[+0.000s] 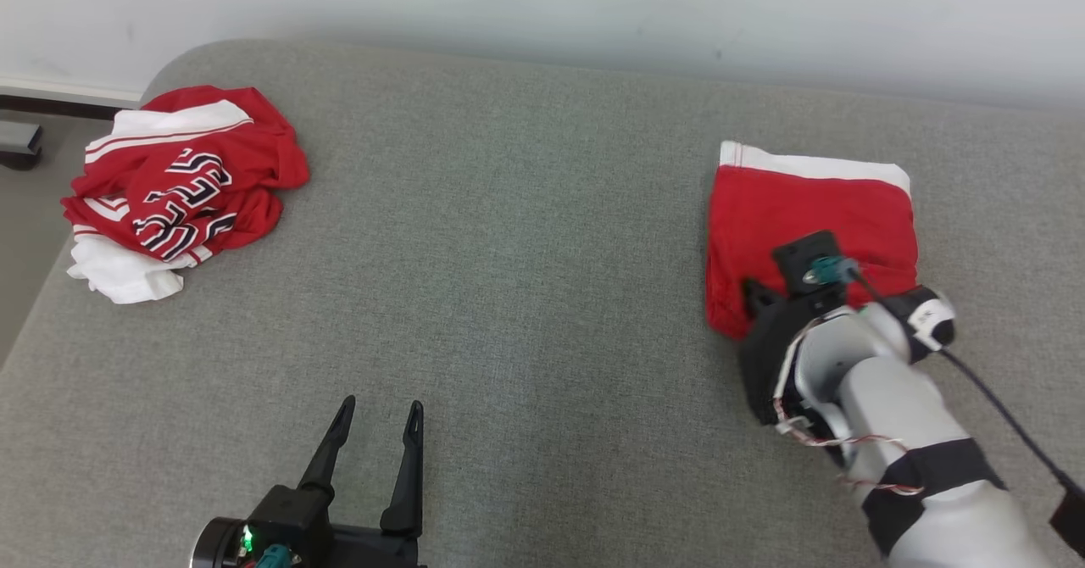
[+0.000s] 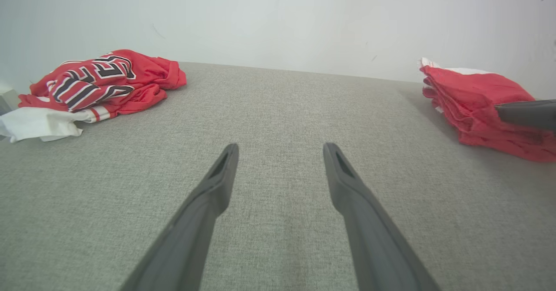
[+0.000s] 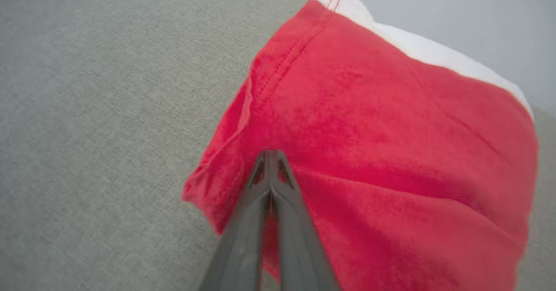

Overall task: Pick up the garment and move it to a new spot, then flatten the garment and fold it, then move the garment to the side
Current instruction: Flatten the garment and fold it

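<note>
At the far left of the grey upholstered surface (image 1: 525, 254), a crumpled red-and-white jersey (image 1: 178, 186) with dark lettering is seen, well apart from both hands. Nearer the middle, the left hand (image 1: 380, 407) is held just above the bare surface, its two fingers spread wide with nothing between them. To the right, the folded red garment (image 1: 805, 203) with a white band along its far edge is laid flat. The right hand (image 3: 270, 154) is set over the garment's near left corner, its fingers pressed fully together and its tips against the cloth. Whether any fabric is pinched cannot be told.
</note>
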`<state>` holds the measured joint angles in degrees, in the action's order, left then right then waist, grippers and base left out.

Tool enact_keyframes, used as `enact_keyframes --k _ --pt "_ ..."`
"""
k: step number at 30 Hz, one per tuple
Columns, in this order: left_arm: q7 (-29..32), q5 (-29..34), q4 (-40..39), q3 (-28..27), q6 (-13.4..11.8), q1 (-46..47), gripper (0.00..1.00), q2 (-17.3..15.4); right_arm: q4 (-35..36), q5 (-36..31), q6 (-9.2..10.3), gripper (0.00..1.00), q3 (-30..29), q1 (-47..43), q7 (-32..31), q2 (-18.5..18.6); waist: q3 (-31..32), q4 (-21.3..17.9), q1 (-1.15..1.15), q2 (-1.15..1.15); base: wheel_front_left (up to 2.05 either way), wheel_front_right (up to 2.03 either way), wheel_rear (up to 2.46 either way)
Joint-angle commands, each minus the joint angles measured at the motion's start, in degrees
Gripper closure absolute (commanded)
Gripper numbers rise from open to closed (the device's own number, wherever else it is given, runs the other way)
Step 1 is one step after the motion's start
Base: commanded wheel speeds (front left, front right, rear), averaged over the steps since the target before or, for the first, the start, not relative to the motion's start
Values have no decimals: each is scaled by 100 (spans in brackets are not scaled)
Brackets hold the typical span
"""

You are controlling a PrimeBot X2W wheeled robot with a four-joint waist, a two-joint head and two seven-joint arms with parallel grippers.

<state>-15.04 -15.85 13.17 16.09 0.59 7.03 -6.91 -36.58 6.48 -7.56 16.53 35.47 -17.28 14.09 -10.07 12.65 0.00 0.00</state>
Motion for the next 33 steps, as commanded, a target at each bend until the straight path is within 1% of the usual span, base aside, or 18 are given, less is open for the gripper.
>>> enact_keyframes --k 1,6,9,12,13,14,15,19,22,25,27,30,33 --pt "-20 58 16 -19 33 -8 0 20 -23 49 12 100 166 37 63 -107 33 -2 0 0 0 0 0" --pt "-20 97 45 -43 80 -57 0 42 11 257 12 100 778 -63 184 -360 135 3 0 0 0 0 0" --pt "-20 109 55 -62 82 -95 0 41 73 411 12 100 939 -169 244 -411 194 1 0 0 0 0 0" --pt "-20 110 49 -105 77 -158 0 40 323 643 12 100 961 -373 424 -481 313 -26 0 0 0 0 0" --pt "-20 110 44 -119 70 -184 0 45 434 679 12 75 904 -467 501 -488 361 -43 0 0 0 0 0" --pt "-20 110 39 -138 63 -221 0 52 561 711 12 45 829 -592 602 -495 416 -67 0 0 0 0 0" --pt "-20 108 31 -158 59 -258 0 58 678 749 12 0 708 -737 689 -509 468 -91 0 0 0 0 0" --pt "-20 47 10 -260 79 -383 0 68 1170 746 12 0 92 -1399 1036 -676 719 -246 0 0 0 0 0" --pt "-20 58 -99 -359 126 -483 0 59 1572 562 12 0 -559 -1904 1288 -837 883 -356 0 0 0 0 0" --pt "-20 58 -247 -529 118 -592 0 57 2010 539 12 0 -1097 -2374 1566 -1026 1031 -494 0 0 0 0 0" --pt "-20 67 -375 -655 122 -662 0 79 2269 504 12 0 -1395 -2636 1736 -1078 1093 -583 0 0 0 0 0" --pt "-20 126 -562 -831 152 -761 0 117 2567 442 12 0 -1784 -2994 1936 -1114 1160 -687 0 0 0 0 0" --pt "-20 160 -643 -981 215 -857 0 133 2773 568 12 0 -1971 -3280 2098 -1129 1221 -788 0 0 0 0 0"
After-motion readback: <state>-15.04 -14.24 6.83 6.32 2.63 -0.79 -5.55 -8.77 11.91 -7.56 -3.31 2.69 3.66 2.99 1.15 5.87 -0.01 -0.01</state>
